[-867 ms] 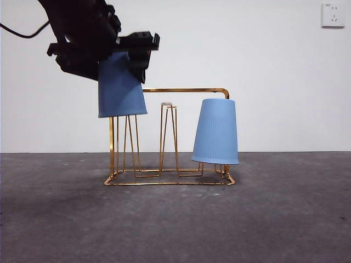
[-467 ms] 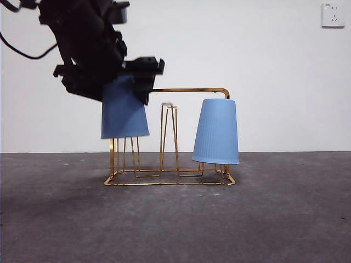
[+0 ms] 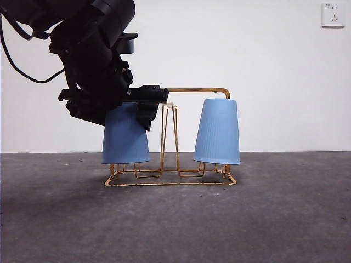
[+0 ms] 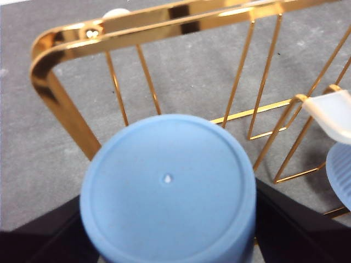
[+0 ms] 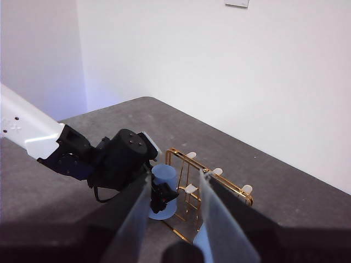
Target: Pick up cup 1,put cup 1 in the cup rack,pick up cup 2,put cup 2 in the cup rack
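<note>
My left gripper (image 3: 135, 106) is shut on an upside-down blue cup (image 3: 125, 138), held low over the left prongs of the gold wire cup rack (image 3: 198, 90). The cup's rim hangs just above the rack's base. In the left wrist view the cup's flat bottom (image 4: 167, 186) fills the space between my black jaws, beside the rack's arched frame (image 4: 57, 90). A second blue cup (image 3: 217, 131) sits upside down on the rack's right prongs. My right gripper (image 5: 175, 222) is open and empty, high above the table.
The rack's middle prong (image 3: 168, 137) with its pale tip stands bare between the two cups. The left arm (image 5: 118, 161) reaches in over the dark grey table (image 3: 274, 219). A white wall with a socket (image 3: 333, 15) is behind.
My left gripper has come down and slightly right with the blue cup, from above the rack's top bar to low over the left prongs. The second cup has not moved.
</note>
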`<state>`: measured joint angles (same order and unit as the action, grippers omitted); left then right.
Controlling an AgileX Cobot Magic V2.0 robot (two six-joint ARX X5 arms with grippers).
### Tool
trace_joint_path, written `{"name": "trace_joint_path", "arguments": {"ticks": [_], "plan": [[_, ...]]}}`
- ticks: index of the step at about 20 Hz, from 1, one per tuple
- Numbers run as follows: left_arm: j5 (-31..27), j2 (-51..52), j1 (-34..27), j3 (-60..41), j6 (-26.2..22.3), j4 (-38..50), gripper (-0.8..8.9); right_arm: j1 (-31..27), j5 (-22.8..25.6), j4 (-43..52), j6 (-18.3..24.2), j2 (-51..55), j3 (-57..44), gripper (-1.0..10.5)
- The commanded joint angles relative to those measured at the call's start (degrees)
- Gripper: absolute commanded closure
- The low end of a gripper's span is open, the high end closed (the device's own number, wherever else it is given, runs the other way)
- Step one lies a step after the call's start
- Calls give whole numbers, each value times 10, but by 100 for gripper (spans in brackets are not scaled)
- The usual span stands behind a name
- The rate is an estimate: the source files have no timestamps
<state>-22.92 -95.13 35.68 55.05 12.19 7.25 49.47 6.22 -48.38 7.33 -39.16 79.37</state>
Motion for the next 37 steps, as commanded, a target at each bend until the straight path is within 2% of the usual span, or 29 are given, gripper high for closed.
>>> {"name": "trace_joint_path", "arguments": {"ticks": [1,4,7,8,12,14,27,31,37], "plan": [[4,-7,-1,-4,11,-3,821,0,2,3,-2,0,-3,790],[7,-7,-5,-4,14,-17,781,0,2,3,-2,0,-3,790],[9,-7,-5,-4,16,-41,438,0,2,2,-2,0,-3,790],[9,-7,-5,-4,16,-47,389,0,2,2,0,0,-3,790],[24,-7,-5,-4,26,-68,344,0,2,-2,0,0,-3,791],[26,-6,-5,-3,37,-77,232,0,2,-11,0,0,-3,792],[60,35,-1,-2,56,-161,215,0,2,-14,0,0,-3,792],[78,98,3,-2,59,-241,216,0,2,-14,0,0,-3,792],[165,221,26,-2,73,-367,220,0,2,-41,-3,-3,-3,792]]}}
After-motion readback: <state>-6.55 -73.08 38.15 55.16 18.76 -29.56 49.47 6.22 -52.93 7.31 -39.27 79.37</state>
